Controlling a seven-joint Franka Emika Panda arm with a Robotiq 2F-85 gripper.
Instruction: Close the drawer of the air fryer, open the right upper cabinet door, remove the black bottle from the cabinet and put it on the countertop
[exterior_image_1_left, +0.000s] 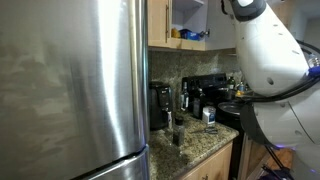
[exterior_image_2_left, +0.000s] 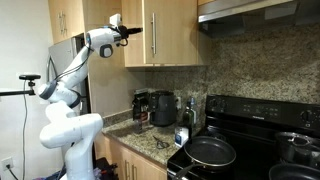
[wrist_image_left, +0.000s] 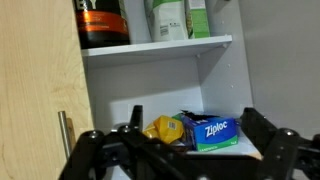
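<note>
KITCHEN, UPPER CABINET: A white robot arm holds its black two-fingered gripper (wrist_image_left: 185, 152) up before the light-wood wall cabinet (wrist_image_left: 150, 85), fingers spread wide and pinching nothing. The flat light-wood door (wrist_image_left: 35, 90) with its slim metal bar handle (wrist_image_left: 65, 140) stands shut at the left of the wrist view, the open one at the right.

On the upper white shelf (wrist_image_left: 160, 44) sits a dark bottle with an orange label (wrist_image_left: 102, 22), most likely the black bottle the task names. It stands just beside a green-and-white container (wrist_image_left: 166, 18), and only its lower part shows. Below, level with the gripper, lie a blue Ziploc box (wrist_image_left: 211, 131) and a yellow packet (wrist_image_left: 165, 128).

In an exterior view the black boxy air fryer (exterior_image_1_left: 158, 105) stands on the speckled brown granite countertop (exterior_image_1_left: 200, 148) beside the steel refrigerator (exterior_image_1_left: 70, 80). Whether its drawer is fully in cannot be told.

The step in hand appears to be reaching in for the bottle. Done well, the wrist rises to the upper shelf and the fingers centre on the bottle's body, clear of the door edge on one side and the neighbouring container on the other. They then press in squarely, lift a little and draw straight out before any descent toward the countertop.
</note>
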